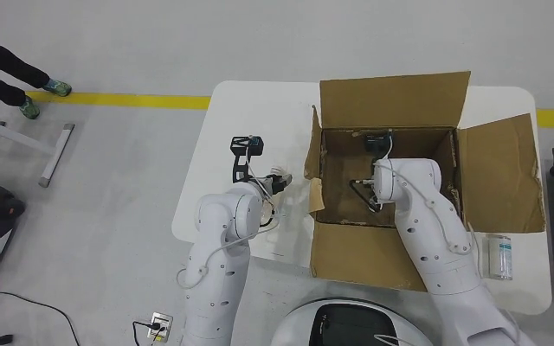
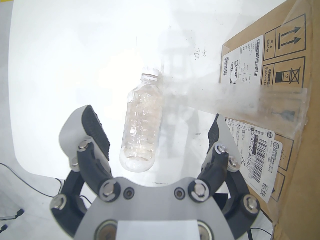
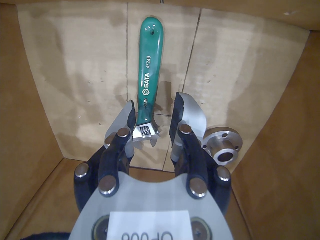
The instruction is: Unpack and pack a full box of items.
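The right hand [image 3: 155, 103] is down inside the open cardboard box [image 1: 394, 99]. Its fingers have narrowed around the neck of a green-handled wrench [image 3: 148, 58] that lies flat on the box floor. One pad touches the metal and the other stands just apart, so nothing is gripped yet. Straddling the neck near the head looks like a sensible hold for lifting the tool out. A steel flange [image 3: 222, 146] sits on the floor just beside that hand, close to a side wall.

The left hand [image 2: 153, 121] hangs wide open over the tabletop [image 1: 251, 112]. A clear plastic bottle [image 2: 140, 136] lies untouched between its fingers, just beside the box's outer wall — probably set there as unpacked.

The wrist views supply pad contact and the box floor; the top view supplies the layout — including a second bottle [image 1: 500, 255] at the tabletop's right edge.
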Robot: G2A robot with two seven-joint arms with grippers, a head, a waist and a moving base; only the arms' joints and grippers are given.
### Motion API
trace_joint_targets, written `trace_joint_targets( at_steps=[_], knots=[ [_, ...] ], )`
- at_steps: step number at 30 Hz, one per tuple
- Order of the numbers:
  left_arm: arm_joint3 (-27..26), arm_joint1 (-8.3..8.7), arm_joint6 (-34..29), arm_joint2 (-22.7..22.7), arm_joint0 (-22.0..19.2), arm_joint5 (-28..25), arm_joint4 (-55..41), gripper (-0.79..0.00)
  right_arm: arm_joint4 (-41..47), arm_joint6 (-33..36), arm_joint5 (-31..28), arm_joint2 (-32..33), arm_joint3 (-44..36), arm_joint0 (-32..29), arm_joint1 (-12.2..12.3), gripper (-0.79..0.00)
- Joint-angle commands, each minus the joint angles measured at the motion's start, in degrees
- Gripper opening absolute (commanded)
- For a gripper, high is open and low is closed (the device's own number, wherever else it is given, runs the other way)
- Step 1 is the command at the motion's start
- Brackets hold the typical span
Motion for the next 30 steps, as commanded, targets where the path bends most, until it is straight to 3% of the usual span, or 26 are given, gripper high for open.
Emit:
trace_joint_targets(
  at_steps=[1, 9, 15, 18, 30],
  knots=[
    [0.00, 0.00, 0.00, 0.00, 0.00, 0.00, 0.00, 0.000, 0.01, -0.05, 0.05, 0.09, 0.05, -0.10, -0.04, -0.453],
    [0.00, 0.00, 0.00, 0.00, 0.00, 0.00, 0.00, 0.000, -0.16, -0.39, 0.02, 0.26, 0.90, -0.30, -0.11, -0.468],
    [0.00, 0.00, 0.00, 0.00, 0.00, 0.00, 0.00, 0.000, -0.09, -0.63, 0.00, 0.31, 1.97, 0.01, -0.19, -0.536],
    [0.00, 0.00, 0.00, 0.00, 0.00, 0.00, 0.00, 0.000, -0.37, -0.80, -0.05, 0.03, 2.29, 0.23, -0.26, -0.785],
    [0.00, 0.00, 0.00, 0.00, 0.00, 0.00, 0.00, 0.000, -1.19, -0.81, 0.01, -0.95, 1.17, -0.54, -0.55, -0.785]
  ],
)
